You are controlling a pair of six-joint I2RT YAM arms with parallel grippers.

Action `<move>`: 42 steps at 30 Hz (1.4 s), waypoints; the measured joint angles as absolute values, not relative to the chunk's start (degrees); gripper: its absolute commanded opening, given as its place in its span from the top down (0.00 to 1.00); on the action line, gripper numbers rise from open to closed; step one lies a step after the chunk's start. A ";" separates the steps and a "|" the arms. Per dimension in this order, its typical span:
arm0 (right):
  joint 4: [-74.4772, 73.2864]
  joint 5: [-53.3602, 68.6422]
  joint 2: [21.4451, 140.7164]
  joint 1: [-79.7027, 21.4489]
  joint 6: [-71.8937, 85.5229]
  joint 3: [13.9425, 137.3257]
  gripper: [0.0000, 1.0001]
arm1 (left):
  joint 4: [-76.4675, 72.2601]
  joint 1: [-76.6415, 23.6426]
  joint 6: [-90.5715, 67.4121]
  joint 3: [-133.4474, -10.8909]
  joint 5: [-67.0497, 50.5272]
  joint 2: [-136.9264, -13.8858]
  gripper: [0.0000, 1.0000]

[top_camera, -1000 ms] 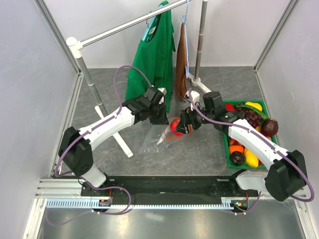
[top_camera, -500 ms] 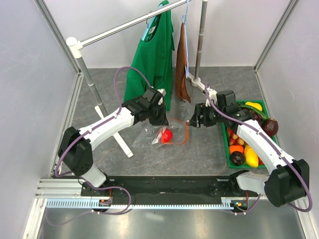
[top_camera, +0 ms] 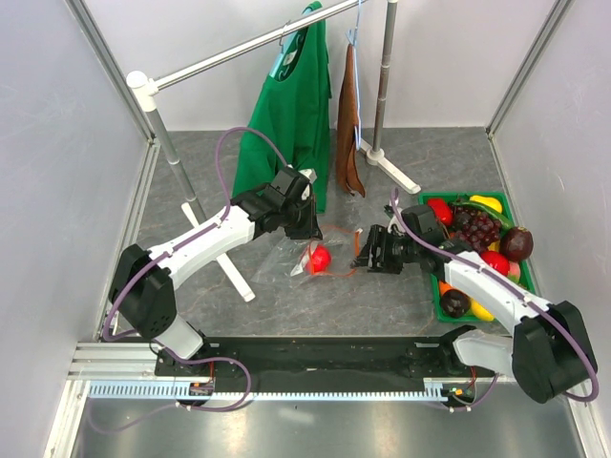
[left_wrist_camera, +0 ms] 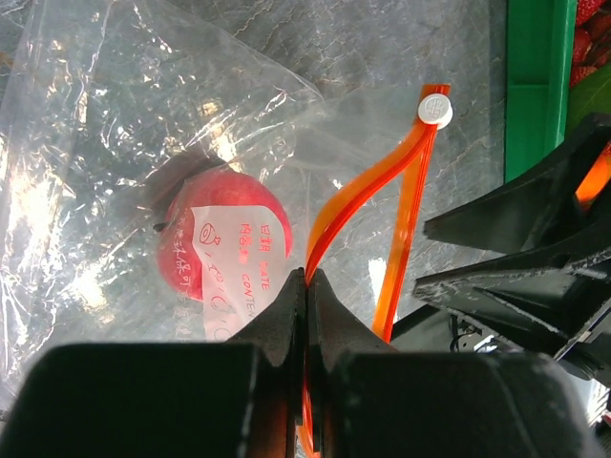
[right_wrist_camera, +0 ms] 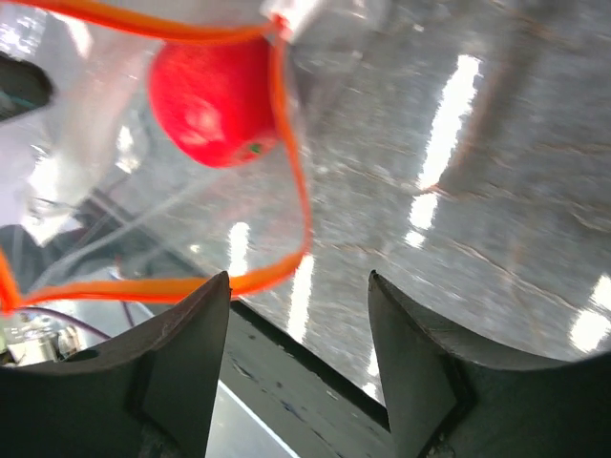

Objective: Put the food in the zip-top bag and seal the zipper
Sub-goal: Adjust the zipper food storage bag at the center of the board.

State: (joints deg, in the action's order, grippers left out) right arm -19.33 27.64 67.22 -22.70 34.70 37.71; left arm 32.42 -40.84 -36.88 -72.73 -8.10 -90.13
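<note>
The clear zip-top bag lies on the grey table with a red apple inside it. My left gripper is shut on the orange zipper at the bag's mouth, and the strip runs up to a white tab. The apple shows through the plastic just left of the pinched strip. My right gripper stands open and empty just right of the zipper loop. In the right wrist view the apple sits beyond the zipper, which passes close to one fingertip. More food, including purple grapes and a maroon fruit, lies to the right.
A green tray at the right holds the loose fruits. A green garment and a brown item hang from a rail at the back. The rack's white foot lies left of the bag.
The right gripper let the apple go into the bag, drew back to the right, then came nearer and lower beside the mouth with its jaws narrower. The left gripper kept its hold.
</note>
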 measured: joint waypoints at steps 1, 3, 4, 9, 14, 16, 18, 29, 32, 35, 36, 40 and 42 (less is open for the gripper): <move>-18.09 27.75 67.57 -23.20 35.57 37.71 0.36 | 32.42 -40.84 -36.88 -72.73 -8.16 -90.13 0.98; -15.81 27.79 68.60 -23.46 37.17 37.67 0.40 | 32.42 -40.84 -36.88 -72.73 -8.19 -90.04 0.98; -14.70 27.75 69.19 -23.46 37.85 37.63 0.49 | 32.42 -40.84 -36.88 -72.73 -8.19 -89.97 0.98; -10.66 27.77 72.16 -23.49 40.45 36.86 0.70 | 32.42 -40.80 -36.88 -72.73 -8.27 -89.41 0.98; -11.11 28.91 72.71 -23.53 42.09 35.64 1.00 | 32.45 -40.21 -36.84 -72.73 -8.97 -88.71 0.98; -13.91 29.30 71.94 -23.53 41.45 36.69 1.00 | 32.49 -40.12 -36.77 -72.73 -8.91 -88.18 0.98; -18.46 30.00 70.74 -23.53 39.92 40.01 1.00 | 32.88 -40.10 -36.05 -72.73 -8.10 -87.20 0.98; -38.61 33.15 67.64 -22.63 26.24 61.10 1.00 | 35.20 -40.27 -30.02 -72.73 2.83 -78.78 0.98; -42.59 32.47 69.38 -22.59 24.40 62.15 1.00 | 36.16 -40.99 -28.86 -73.43 4.75 -79.37 0.98; -46.68 32.80 71.00 -22.48 22.87 65.63 1.00 | 37.36 -41.67 -27.29 -75.13 6.26 -80.34 0.98; -47.88 32.91 71.07 -22.48 22.13 67.35 1.00 | 37.41 -42.04 -26.63 -75.61 7.18 -80.27 0.98; -49.25 33.06 69.78 -22.35 19.03 70.06 0.87 | 36.91 -43.59 -24.34 -76.79 8.93 -80.09 0.98; -50.76 31.62 69.82 -22.33 17.02 70.06 0.65 | 36.97 -44.25 -24.12 -76.88 8.88 -80.34 0.98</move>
